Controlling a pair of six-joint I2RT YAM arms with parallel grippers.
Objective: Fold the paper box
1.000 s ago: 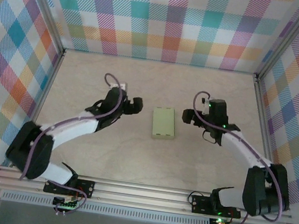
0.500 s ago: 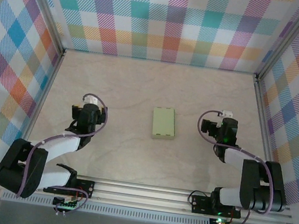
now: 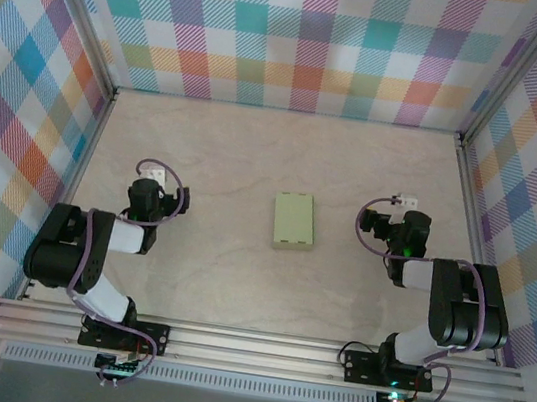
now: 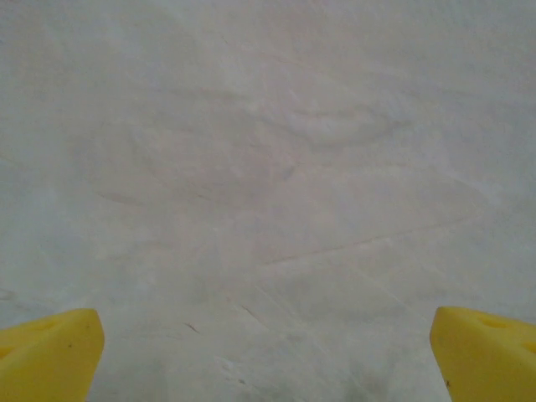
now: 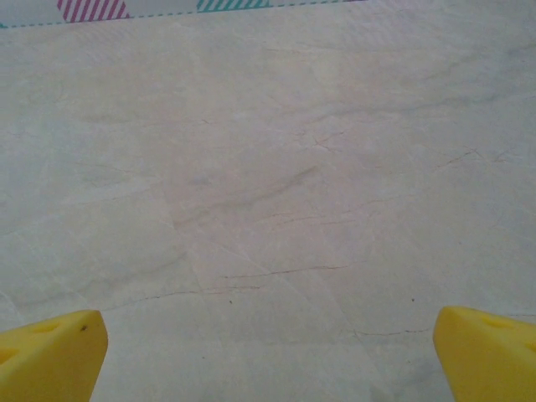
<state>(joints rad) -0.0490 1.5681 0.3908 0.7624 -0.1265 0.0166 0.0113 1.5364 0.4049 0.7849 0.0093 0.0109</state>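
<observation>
- Pale-green paper box (image 3: 295,221): flat on counter (image 3: 236,146), frame centre, long axis top-to-bottom.
- Left pincer (image 4: 268,356), right pincer (image 5: 268,356): both released, empty, flanking the box well apart; right nearer.

You're looking at a tabletop (image 4: 268,167) with a pale, marble-veined surface, smooth and matt. The paper box (image 3: 295,221) is thin light-green card, matt and uncreased on top. The left hand (image 4: 268,360) has yellow fingertips (image 4: 50,356) of matt, plastic-looking material, as does the right hand (image 5: 268,360). The front rail (image 3: 256,351) is ribbed bare metal, dully shining.
</observation>
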